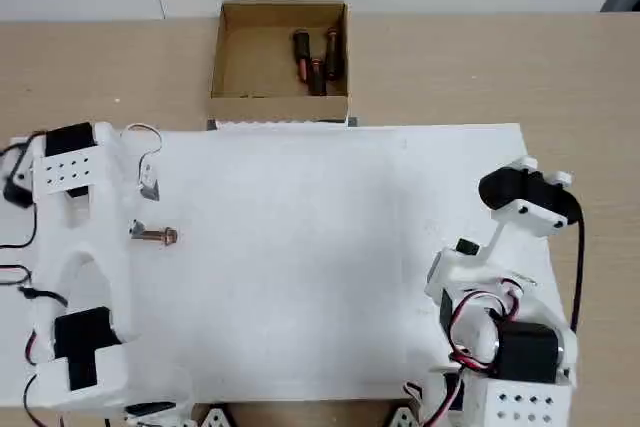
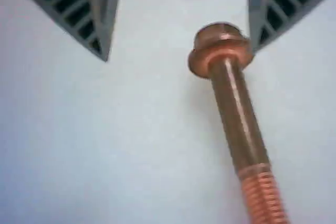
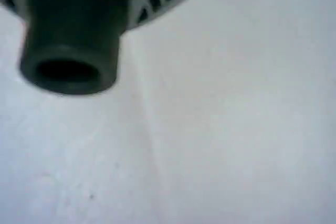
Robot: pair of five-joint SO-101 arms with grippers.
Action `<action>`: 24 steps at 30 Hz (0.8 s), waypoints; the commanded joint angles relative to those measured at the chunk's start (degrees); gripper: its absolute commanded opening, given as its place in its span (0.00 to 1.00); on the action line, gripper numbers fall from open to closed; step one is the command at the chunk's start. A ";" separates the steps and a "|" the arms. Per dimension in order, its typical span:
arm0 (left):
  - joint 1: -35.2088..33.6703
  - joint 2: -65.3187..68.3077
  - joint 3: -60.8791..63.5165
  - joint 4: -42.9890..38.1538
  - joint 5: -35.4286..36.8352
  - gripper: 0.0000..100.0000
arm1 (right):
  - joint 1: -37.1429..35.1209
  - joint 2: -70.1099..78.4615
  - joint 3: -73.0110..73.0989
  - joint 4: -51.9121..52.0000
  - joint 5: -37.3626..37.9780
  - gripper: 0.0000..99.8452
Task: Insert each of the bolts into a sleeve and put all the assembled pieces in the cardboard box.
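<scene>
While the left tool (image 2: pixel 180 51) hangs spread wide over the white sheet (image 1: pixel 330 247), the bolt (image 2: pixel 236 119) lies flat beneath it. Its head is near one jaw and its shank runs away from the gap. Farther right, the cardboard box (image 1: pixel 225 57) holds assembled pieces (image 1: pixel 315 62). The right tool (image 1: pixel 455 262), well apart, grips a sleeve (image 3: pixel 68 56), so the left arm is nearer.

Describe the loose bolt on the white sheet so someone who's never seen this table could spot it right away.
Find the white sheet on the table and go to its left edge, where the left gripper hangs with fingers open. Right by it the bolt lies flat and alone: copper-coloured, flanged head, bare shank, unlike the assembled pieces in the cardboard box.
</scene>
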 commanded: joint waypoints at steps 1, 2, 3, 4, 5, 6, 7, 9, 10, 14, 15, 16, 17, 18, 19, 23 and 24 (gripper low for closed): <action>-0.18 -3.08 -0.40 -0.44 -6.33 0.17 | -0.13 -0.48 -0.18 -1.27 -0.35 0.00; -0.18 -3.08 -0.40 -0.44 -7.38 0.17 | -0.13 -0.48 -0.18 -1.27 -0.35 0.00; -0.18 -3.08 -0.40 -0.09 -8.62 0.17 | -0.13 -0.48 -0.18 -1.27 -0.35 0.00; -0.18 -3.08 -0.40 0.09 -10.11 0.17 | -0.13 -0.48 -0.18 -1.27 -0.35 0.00; -0.18 -2.99 -0.31 0.09 -12.40 0.17 | -0.13 -0.48 -0.18 -1.27 -0.35 0.00; -0.18 -2.99 -0.31 0.00 -15.47 0.17 | -0.13 -0.48 -0.18 -1.27 -0.35 0.00; -0.18 -2.99 -0.31 0.00 -19.60 0.17 | -0.04 -0.48 -0.18 -1.27 -0.35 0.00; 0.09 -2.99 -0.31 0.26 -28.66 0.17 | -0.04 -0.48 -0.18 -1.27 -0.35 0.00; 0.18 -2.99 -0.31 0.26 -33.23 0.17 | -0.04 -0.48 -0.18 -1.27 -0.35 0.00; 0.18 -3.16 -0.48 0.26 -51.78 0.17 | -0.04 -0.48 -0.09 -1.27 -0.26 0.00; 0.09 -3.16 -0.48 0.26 -56.97 0.17 | -0.04 -0.48 -0.09 -1.27 -0.26 0.00; 0.18 -3.16 -0.40 0.35 -61.45 0.17 | -0.04 -0.48 -0.09 -1.27 -0.26 0.00; 0.26 -3.08 -0.31 0.53 -65.93 0.17 | 0.04 -0.48 -0.09 -1.27 -0.26 0.00; 0.26 -3.08 -0.31 1.32 -69.63 0.17 | 0.04 -0.48 -0.09 -1.27 -0.26 0.00; 0.26 -3.08 -0.31 1.76 -73.05 0.17 | 0.04 -0.48 -0.09 -1.36 -0.35 0.00; 0.26 -3.08 -0.31 2.29 -85.63 0.17 | 0.22 -0.31 -0.09 -1.45 -0.53 0.00; 0.26 -3.08 -0.40 2.29 -87.74 0.17 | 0.31 -0.31 -0.09 -1.36 -0.53 0.00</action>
